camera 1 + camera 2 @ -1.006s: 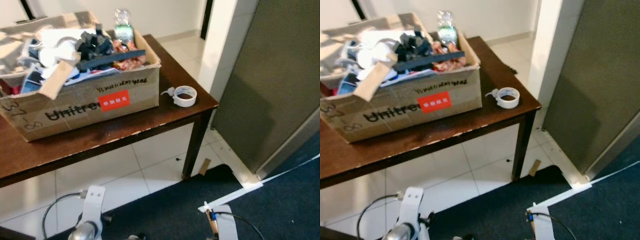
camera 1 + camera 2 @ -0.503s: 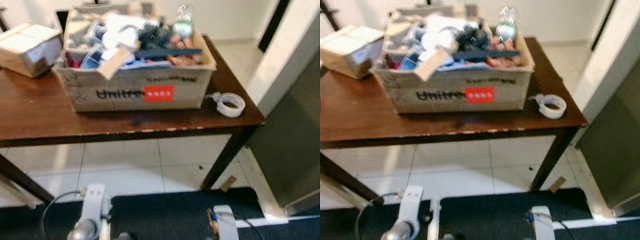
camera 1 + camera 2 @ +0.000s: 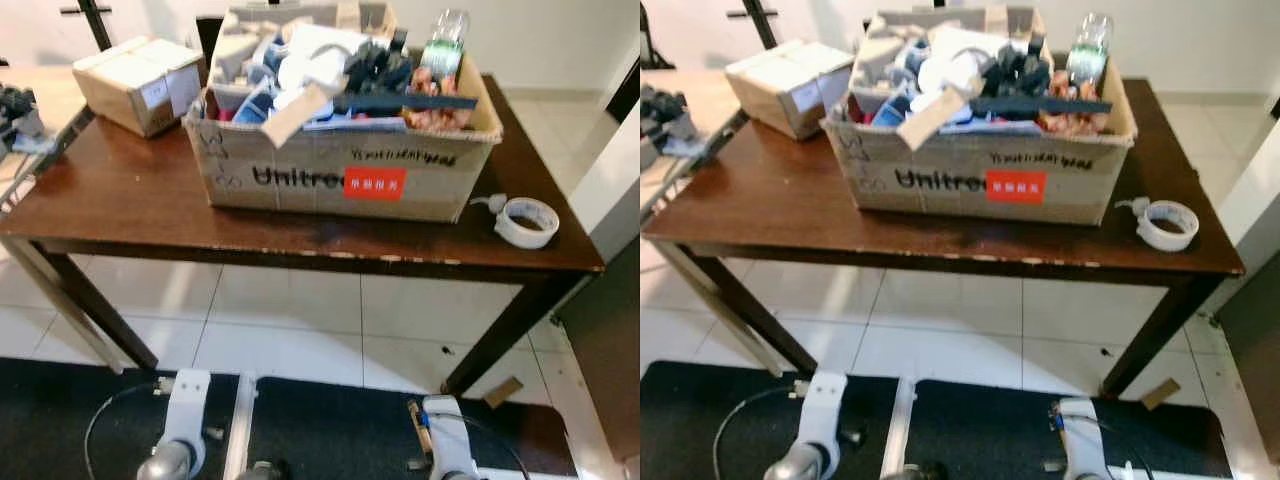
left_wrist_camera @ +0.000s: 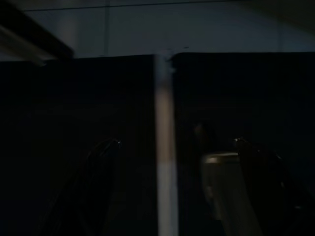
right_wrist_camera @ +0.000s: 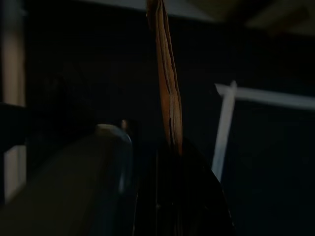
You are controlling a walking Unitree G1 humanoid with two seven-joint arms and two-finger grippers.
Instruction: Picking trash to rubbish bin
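I'm facing the cardboard box heaped with trash on the brown table, so this is the approach step. The left gripper hangs low with fingers apart; the right gripper is clamped on a thin brown strip. Next I need a bin for it, and I see none here.

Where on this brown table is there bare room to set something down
The widest bare patch of the table lies on its left part, between the small box and the big Unitree carton. A narrow strip runs along the front edge. The right end is tight, with the tape roll beside the carton.
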